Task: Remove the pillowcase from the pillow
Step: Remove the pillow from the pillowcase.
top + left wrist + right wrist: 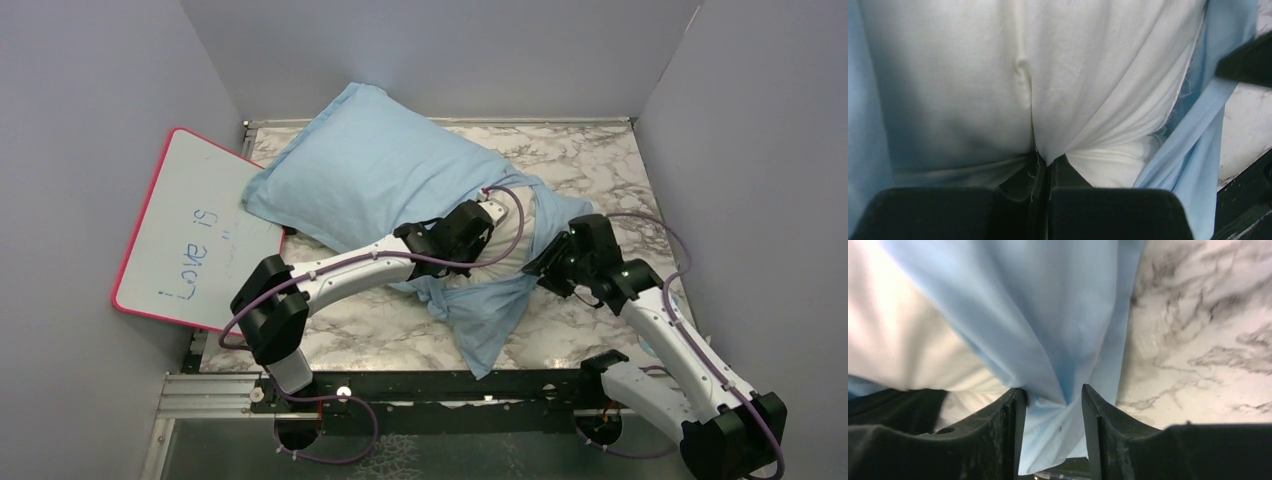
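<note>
A grey left wall [80,150] closes the scene on that side. A flat white whiteboard with a pink rim [200,240] leans against it, and its right edge reaches over the left edge of the table. On it "Love is" is written in blue.

The table with a white and grey marble pattern [380,325] shows bare surface in front of the left arm and again at the back right corner. A black metal rail [450,385] runs along its near edge.

The thin light blue cloth pillowcase [370,165] lies diagonally from the back wall [440,50] to the middle, and its far left corner is just beside the whiteboard. It covers most of the plump off-white fabric pillow [973,75]. The pillow's near end is uncovered between the two arms.

The left gripper [1044,161] is closed tight and pinches a fold of the pillow's white fabric.

A loose, crumpled part of the pillowcase trails forward to the rail.

The right gripper [1052,388] has its fingers apart, with a narrow gap, and blue pillowcase cloth hangs bunched between them. Beside it, to the right, is bare marble, then the grey right wall [760,150], which stands near the right arm.
</note>
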You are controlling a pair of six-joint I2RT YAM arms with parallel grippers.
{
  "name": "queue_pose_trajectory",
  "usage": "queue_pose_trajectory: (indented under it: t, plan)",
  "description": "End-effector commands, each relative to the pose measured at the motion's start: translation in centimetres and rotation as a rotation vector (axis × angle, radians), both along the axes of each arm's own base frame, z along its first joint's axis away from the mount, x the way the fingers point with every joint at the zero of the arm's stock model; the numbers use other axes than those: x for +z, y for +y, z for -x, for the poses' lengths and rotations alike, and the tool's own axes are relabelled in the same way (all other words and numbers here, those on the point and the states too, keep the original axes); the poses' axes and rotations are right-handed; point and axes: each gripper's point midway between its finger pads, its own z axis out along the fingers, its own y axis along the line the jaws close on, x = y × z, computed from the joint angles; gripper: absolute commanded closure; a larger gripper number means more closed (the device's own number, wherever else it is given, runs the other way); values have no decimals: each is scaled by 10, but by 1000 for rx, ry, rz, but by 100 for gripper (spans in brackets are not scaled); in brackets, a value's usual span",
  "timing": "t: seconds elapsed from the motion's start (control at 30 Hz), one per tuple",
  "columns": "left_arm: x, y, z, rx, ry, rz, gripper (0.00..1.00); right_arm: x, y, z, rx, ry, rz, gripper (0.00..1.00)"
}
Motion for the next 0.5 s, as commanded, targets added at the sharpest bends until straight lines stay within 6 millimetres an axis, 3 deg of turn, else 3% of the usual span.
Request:
queue_pose_trajectory:
  t: [0.0,0.13,0.23,0.33,0.47]
  plan:
    - [-19,40,8,29,40,-81,100,42,-34,-23,-34,-104,209,49]
    - [-15,42,13,35,45,-57,100,69,-26,-54,7,-175,238,45]
    - [-9,41,12,32,37,-42,100,74,-13,-73,61,-181,230,45]
    - [-6,42,11,39,26,-41,100,61,-21,-86,41,-134,296,55]
    - [-3,48,9,66,9,-43,100,34,-62,-85,-73,-13,427,71]
